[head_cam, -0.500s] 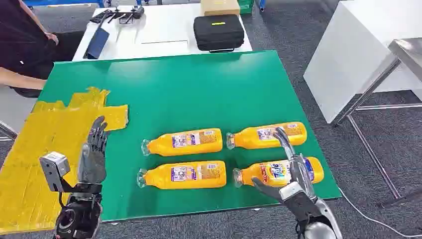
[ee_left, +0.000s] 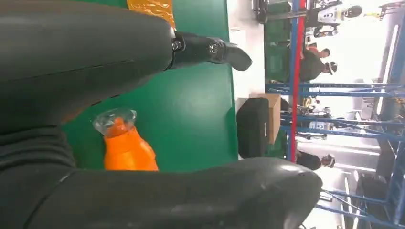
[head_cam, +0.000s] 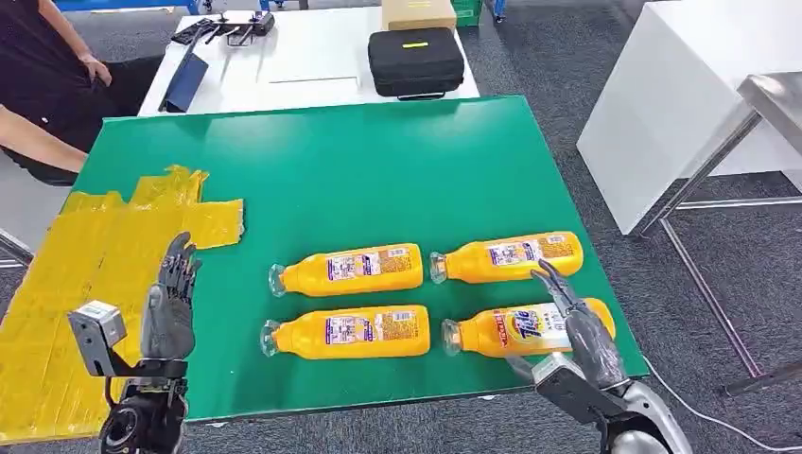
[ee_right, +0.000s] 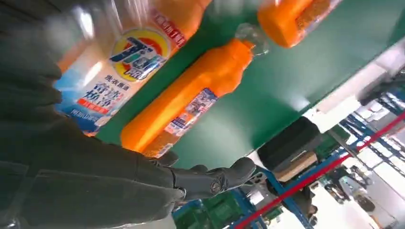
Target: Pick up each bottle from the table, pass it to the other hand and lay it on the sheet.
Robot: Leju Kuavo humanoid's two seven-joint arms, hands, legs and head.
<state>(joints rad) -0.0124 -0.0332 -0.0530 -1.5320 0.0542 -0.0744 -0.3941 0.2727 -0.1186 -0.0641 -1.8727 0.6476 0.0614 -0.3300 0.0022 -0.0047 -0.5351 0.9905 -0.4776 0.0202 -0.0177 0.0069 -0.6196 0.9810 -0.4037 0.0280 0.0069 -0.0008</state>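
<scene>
Where the green table top (head_cam: 331,161) meets its near edge at the lower right of the head view, you see the right hand (head_cam: 582,331) laid over the base end of the near-right orange plastic bottle (head_cam: 511,331), fingers spread, not closed on it. Three more smooth orange bottles with clear caps lie flat: near-left (head_cam: 348,332), far-left (head_cam: 348,269), far-right (head_cam: 506,256), in two rows, all close together. At lower left, the left hand (head_cam: 170,307) stands upright with fingers apart, holding nothing, at the edge of the crinkled yellow sheet (head_cam: 76,274). Beyond the table, a black case (head_cam: 415,60) sits on a white table (head_cam: 303,57). A person's arm (head_cam: 33,137) shows at the upper left.
</scene>
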